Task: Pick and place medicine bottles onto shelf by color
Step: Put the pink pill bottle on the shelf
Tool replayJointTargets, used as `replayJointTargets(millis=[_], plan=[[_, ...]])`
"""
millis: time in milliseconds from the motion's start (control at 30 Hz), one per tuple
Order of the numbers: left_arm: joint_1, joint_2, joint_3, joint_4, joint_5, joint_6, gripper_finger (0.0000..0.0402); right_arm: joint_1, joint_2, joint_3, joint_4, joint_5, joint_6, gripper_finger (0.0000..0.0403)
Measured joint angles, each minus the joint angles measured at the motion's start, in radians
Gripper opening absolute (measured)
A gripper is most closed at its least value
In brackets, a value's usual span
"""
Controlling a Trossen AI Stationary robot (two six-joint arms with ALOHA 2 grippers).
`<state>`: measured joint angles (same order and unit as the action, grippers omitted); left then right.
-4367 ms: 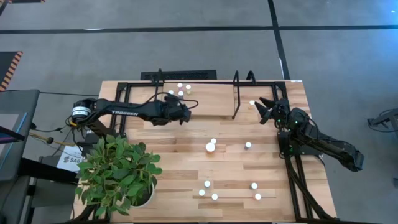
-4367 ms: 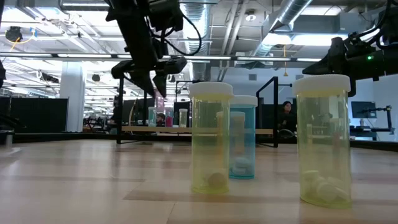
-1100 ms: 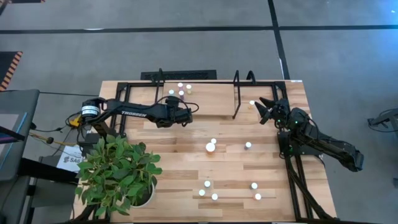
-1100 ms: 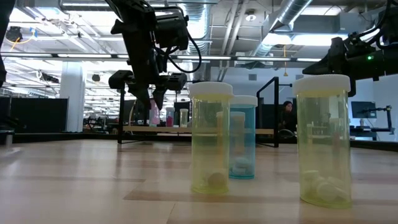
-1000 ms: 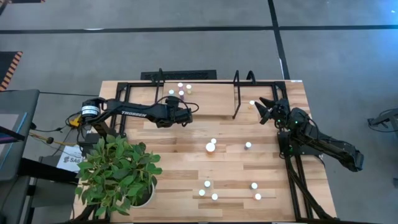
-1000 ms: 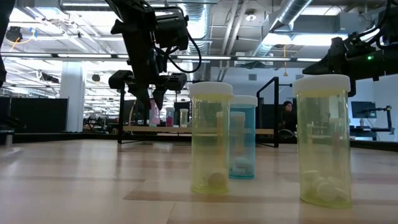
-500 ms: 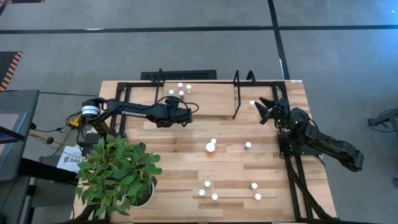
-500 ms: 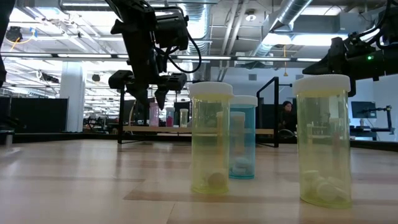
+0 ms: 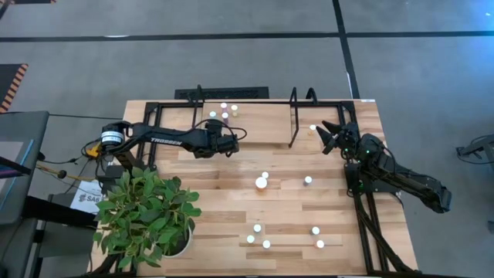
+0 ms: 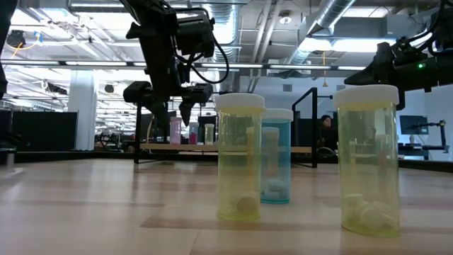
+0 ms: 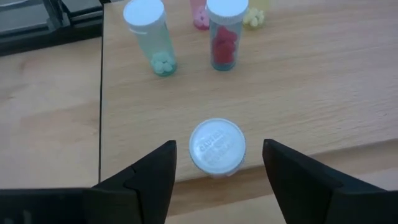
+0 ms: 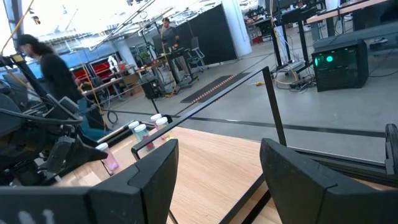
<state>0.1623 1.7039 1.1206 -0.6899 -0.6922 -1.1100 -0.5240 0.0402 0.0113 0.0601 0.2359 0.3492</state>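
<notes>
We see the left pincer [image 11: 217,180] spread apart around a pink bottle [image 11: 217,147] on the shelf [image 11: 298,81].

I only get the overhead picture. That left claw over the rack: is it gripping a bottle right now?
Observer: No. Its wrist camera shows the left gripper open, with a white-capped bottle standing free between the fingers.
Operator: What colour is that bottle?
Observer: Pink, going by the low view.
Operator: What's beside it?
Observer: Farther along the shelf, the wrist view shows a teal bottle and a bottle of red pills.
</notes>
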Motion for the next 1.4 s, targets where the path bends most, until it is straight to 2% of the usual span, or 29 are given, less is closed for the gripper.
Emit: replayJointTargets(millis=[333,767,1000,1400], plan=[[-0.001,0.0,0.043,-0.063,0.077,-0.001,0.0236,0.0,0.0,0.0,0.0,0.0,0.0,0.0249],[-0.001,0.0,0.22,-0.288,0.157,0.017,0.0236,0.0,0.0,0.0,0.0,0.0,0.0,0.0249],[-0.001,0.0,0.283,-0.359,0.211,0.12,0.0236,0.0,0.0,0.0,0.0,0.0,0.0,0.0249],[0.051,0.0,0.295,-0.335,0.305,0.486,0.0236,0.0,0.0,0.0,0.0,0.0,0.0,0.0249]])
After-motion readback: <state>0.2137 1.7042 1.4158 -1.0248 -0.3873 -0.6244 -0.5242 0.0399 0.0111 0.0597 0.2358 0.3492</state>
